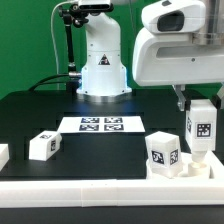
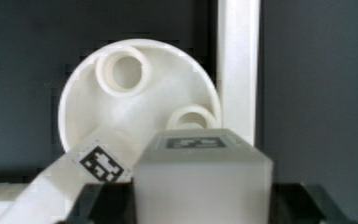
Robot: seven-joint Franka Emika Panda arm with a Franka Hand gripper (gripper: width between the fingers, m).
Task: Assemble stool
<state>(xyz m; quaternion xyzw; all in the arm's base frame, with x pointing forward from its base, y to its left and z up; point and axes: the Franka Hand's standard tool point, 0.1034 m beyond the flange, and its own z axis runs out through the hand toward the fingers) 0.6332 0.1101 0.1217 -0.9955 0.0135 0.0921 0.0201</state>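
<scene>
Both views are lit brightly and evenly, and no hard shadows are cast on the matte black bench (image 1: 30, 115). In the wrist view the white plastic block leg (image 2: 202, 180) is rendered soft and grey (its near face is shaded), while the thick round white plastic disc seat (image 2: 131, 100) is slightly washed out.

Black table (image 1: 30, 115): marker board (image 1: 100, 125), loose leg (image 1: 43, 146), round seat (image 2: 105, 110) beside white rim bar (image 1: 90, 190)
</scene>
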